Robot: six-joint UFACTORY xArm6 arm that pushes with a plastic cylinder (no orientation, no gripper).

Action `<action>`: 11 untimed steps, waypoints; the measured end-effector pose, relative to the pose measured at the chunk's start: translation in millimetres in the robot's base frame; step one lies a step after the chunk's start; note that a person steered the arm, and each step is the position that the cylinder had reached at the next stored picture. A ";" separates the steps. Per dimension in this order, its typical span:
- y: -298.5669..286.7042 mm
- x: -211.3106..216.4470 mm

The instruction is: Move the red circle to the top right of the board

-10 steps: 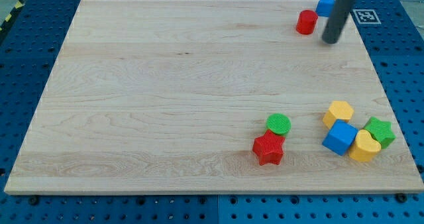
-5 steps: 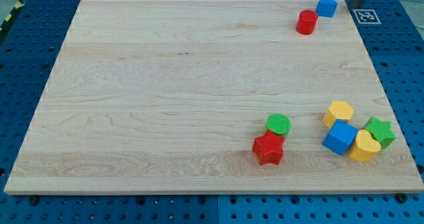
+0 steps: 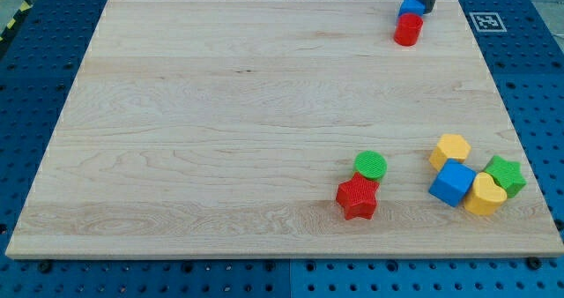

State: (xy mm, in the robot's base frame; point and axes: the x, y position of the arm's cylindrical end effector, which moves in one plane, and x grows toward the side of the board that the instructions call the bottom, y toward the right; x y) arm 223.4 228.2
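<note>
Your tip [image 3: 425,9] just shoved the blue block [image 3: 410,6] against the red circle [image 3: 406,31]; it holds nothing; circle's near top right.

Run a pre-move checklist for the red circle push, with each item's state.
1. Red circle near the board's top right: ok, though short of the corner.
2. My tip in view: ok, at the view's top edge, right of the blue block.
3. Tip against the blue block: cannot tell, they look to touch.
4. Blue block apart from the red circle: not ok, it sits directly above, touching or nearly so.
5. Push path clear: not ok, the blue block lies between tip and circle.
6. Lower-right cluster, such as the red star, out of the way: ok.
</note>
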 end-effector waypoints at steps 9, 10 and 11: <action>-69.2 79.3; -69.2 77.4; -67.1 71.2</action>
State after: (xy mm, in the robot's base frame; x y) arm 294.7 161.1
